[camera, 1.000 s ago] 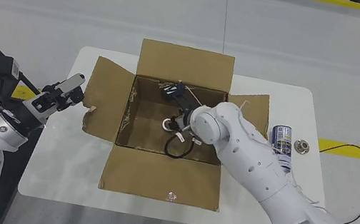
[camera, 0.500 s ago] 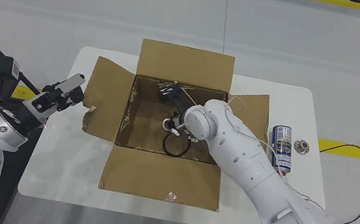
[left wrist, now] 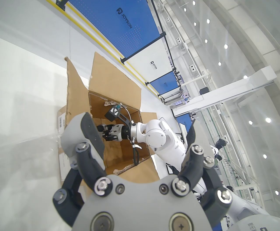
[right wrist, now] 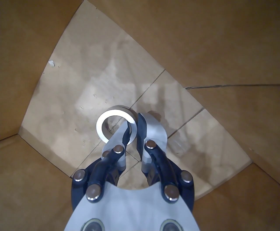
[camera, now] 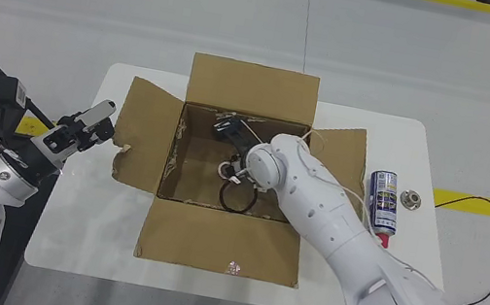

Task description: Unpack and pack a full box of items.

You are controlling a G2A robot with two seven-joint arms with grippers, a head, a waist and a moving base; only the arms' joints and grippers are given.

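An open cardboard box (camera: 220, 239) stands in the middle of the white table (camera: 65, 220). My right arm is down inside it. A pale ring, like a roll of tape (right wrist: 105, 122), sits low by the box floor (right wrist: 72, 102). My right gripper (right wrist: 133, 128) is shut on the ring's wall, one finger inside the hole and one outside. In the top view the ring (camera: 230, 169) shows just beside that gripper (camera: 237, 164). My left gripper (camera: 104, 122) hangs open and empty beyond the box's left flap (camera: 144, 135), and its own view shows its open fingers (left wrist: 93, 131).
A blue spray can (camera: 382, 198) lies on the table right of the box, with a small metal part (camera: 410, 197) beside it. The box flaps spread outward on all sides. Bare table lies in front of the box.
My right arm has shifted a little to the left inside the box, with its wrist and cable loop following. The left arm has stayed still.
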